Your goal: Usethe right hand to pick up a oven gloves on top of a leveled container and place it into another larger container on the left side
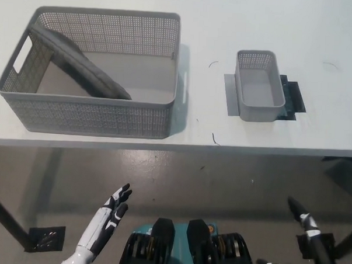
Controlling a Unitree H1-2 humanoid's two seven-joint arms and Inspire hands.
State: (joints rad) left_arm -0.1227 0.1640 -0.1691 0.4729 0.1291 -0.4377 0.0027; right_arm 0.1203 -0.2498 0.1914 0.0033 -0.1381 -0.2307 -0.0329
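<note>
Glove (pixel 79 63) already lies slanted inside the big basket (pixel 95 119), far up-left of the right hand (pixel 303 222), which hangs empty below the desk (pixel 320 33), fingers spread. Left hand (pixel 115 208) rests open. I'd just keep clear.

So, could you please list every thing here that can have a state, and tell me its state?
Large basket: upright on the table, holds the oven glove.
Oven glove: inside the large basket, leaning against its left wall.
Small basket: upright, empty.
Left hand: open, low, below the table edge.
Right hand: low at the lower right, holds nothing; fingers unclear.
</note>
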